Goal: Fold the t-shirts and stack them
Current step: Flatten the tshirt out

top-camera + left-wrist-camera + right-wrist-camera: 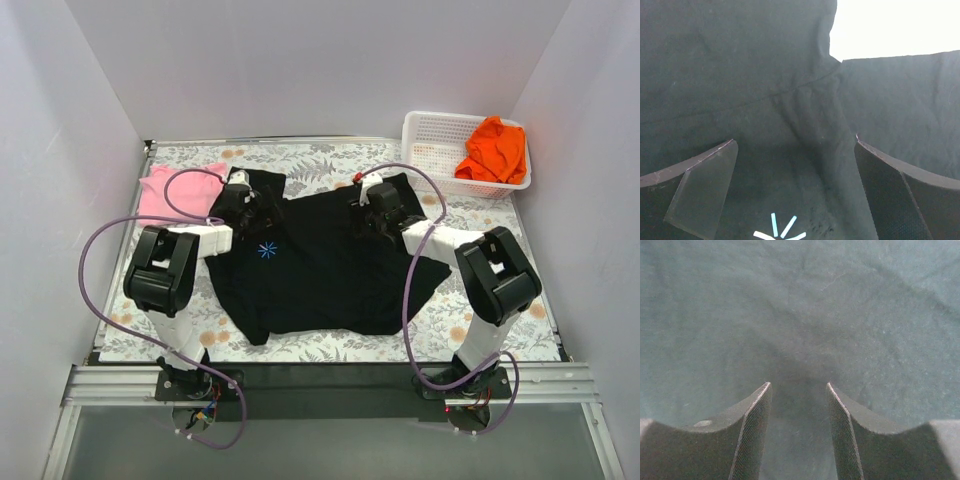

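Black t-shirt (320,270) flat on surface (330,158), long axis left-right | left end effector (795,141) spread wide over far-left corner | right end effector (799,384) half-closed over far-right cloth, pinch unclear | likely pull: toward near edge

Big tee (320,275) centre, small tee (162,192) left, basket (428,140) far right

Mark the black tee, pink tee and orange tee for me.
black tee (320,270), top view, middle of its body
pink tee (152,200), top view, exposed part
orange tee (495,150), top view, bunched middle
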Robot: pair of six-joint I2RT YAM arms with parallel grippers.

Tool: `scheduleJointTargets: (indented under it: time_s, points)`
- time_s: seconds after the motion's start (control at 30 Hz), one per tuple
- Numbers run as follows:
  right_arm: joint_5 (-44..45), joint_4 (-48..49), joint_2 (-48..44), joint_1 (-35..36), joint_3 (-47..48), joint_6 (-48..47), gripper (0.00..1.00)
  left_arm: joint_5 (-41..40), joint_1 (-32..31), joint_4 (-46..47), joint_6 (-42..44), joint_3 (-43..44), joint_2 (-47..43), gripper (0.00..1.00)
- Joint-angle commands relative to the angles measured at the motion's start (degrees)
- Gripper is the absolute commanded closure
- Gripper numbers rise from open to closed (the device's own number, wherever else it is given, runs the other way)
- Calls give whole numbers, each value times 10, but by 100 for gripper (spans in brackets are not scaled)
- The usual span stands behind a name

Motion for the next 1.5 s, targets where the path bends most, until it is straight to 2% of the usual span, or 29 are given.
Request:
scheduleJointTargets:
  time_s: [0.0,0.37,0.67,0.87,1.07,1.17,1.27,1.4,1.47]
  points:
    - [-12,15,29,-15,29,6,57,-3,2,-4,-2,15,28,3]
    - [-26,14,115,-53,60,15,59,-3,6,-18,-5,60,72,2]
    - [-18,-34,180,-101,120,38,59,-3,33,-33,-6,107,107,2]
    - [-12,-46,191,-116,152,46,59,-3,47,-33,-11,127,127,2]
    - [-56,-48,202,-112,195,53,60,48,47,8,11,151,120,2]
    - [-62,-47,190,-102,209,41,60,34,40,13,31,160,82,2]
    - [-62,-42,154,-87,208,30,59,-7,26,33,49,125,1,2]
    - [-94,-4,75,-62,165,1,55,-83,-8,59,58,27,-172,2]
    - [-82,3,24,-40,135,-11,54,-117,-18,22,45,-27,-249,2]
